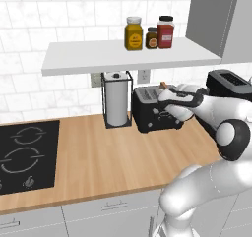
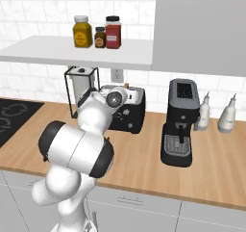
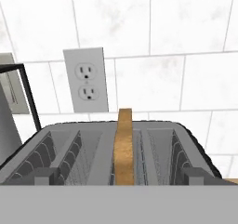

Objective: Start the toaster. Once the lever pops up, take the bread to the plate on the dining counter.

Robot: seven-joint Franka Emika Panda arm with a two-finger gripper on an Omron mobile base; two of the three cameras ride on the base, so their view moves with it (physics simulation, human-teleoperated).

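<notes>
Now | gripper [image 1: 165, 99] jaws apart, empty | bread [image 3: 123, 146] dead ahead in toaster [image 3: 111, 155], edge-on, long axis running away from gripper

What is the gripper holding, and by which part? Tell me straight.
Nothing is held. The hand sits over the toaster, and the bread stands edge-on in its slot, with no finger touching it in the hand view.

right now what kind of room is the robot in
A home kitchen, most likely, rendered rather than real. A black toaster stands on a wooden wall counter beside an inset cooktop, and a coffee machine stands further along. Spice jars sit on a shelf against white tiled wall.
</notes>
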